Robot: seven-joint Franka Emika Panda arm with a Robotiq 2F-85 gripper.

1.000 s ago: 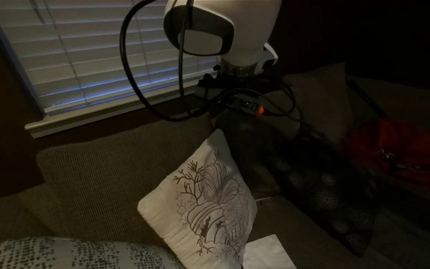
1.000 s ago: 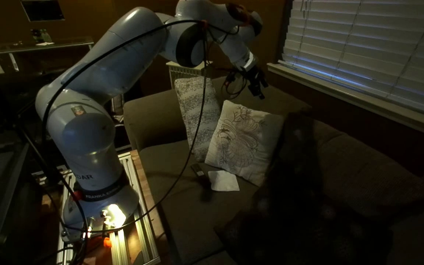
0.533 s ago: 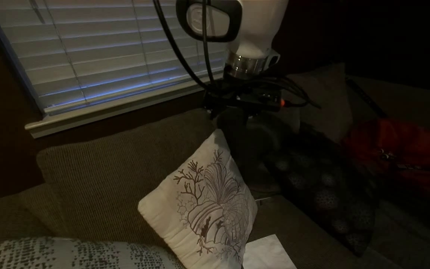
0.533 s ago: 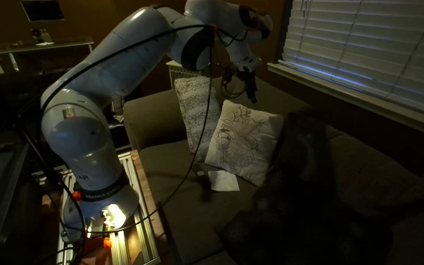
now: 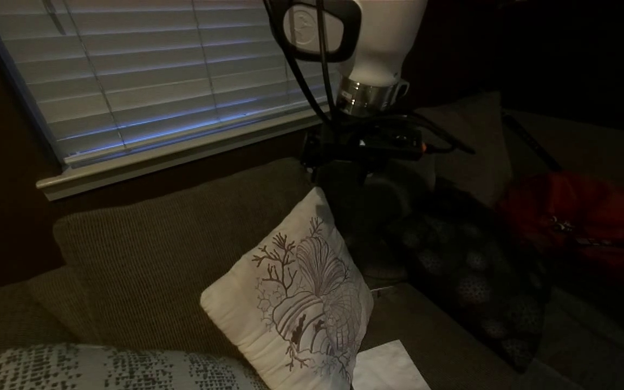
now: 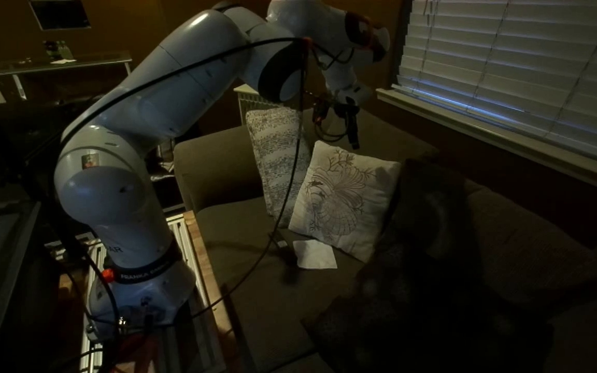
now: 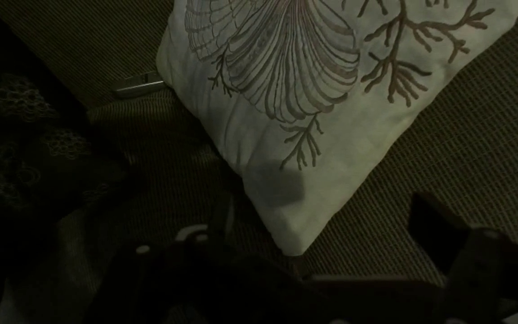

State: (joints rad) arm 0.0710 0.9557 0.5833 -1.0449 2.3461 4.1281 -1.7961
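Two fingers [image 7: 439, 229] stand wide apart low in the wrist view; the white pillow [image 7: 322, 99], top middle, is not held yet, so grabbing it seems left

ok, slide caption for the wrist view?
Open gripper above the couch, framing a corner of the embroidered pillow.
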